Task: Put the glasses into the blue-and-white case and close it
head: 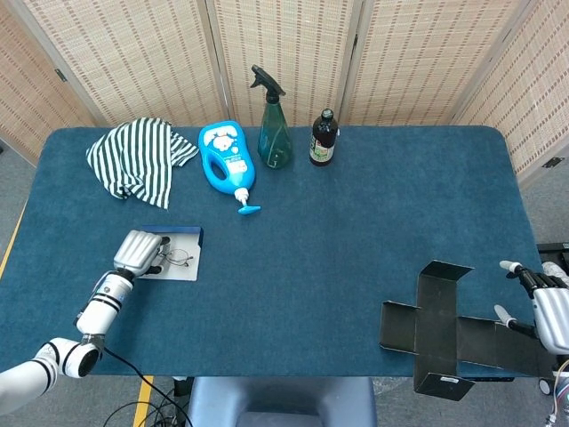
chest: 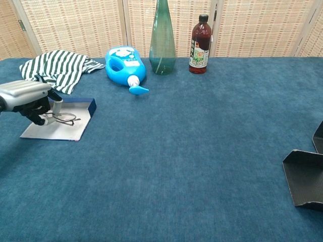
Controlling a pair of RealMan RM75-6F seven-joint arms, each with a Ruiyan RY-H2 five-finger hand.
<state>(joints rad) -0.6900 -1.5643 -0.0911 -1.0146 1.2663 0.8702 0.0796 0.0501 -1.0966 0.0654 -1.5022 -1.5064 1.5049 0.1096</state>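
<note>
The blue-and-white case [head: 182, 253] [chest: 75, 128] lies open and flat at the left of the table, its blue wall on the far side. The thin wire glasses [head: 179, 260] [chest: 65, 119] rest on its white inside. My left hand [head: 140, 252] [chest: 26, 98] hangs over the case's left part, with its fingers [chest: 57, 107] curled down onto the left end of the glasses, seemingly pinching them. My right hand [head: 551, 307] stays at the table's near right corner, fingers apart and holding nothing; the chest view does not show it.
A striped cloth [head: 138, 158] [chest: 58, 68], a blue bottle lying down [head: 227, 160] [chest: 123, 63], a green spray bottle [head: 273, 124] [chest: 162, 40] and a dark bottle [head: 324, 138] [chest: 200, 44] line the far side. An unfolded black box [head: 440, 329] [chest: 305, 184] lies near my right hand.
</note>
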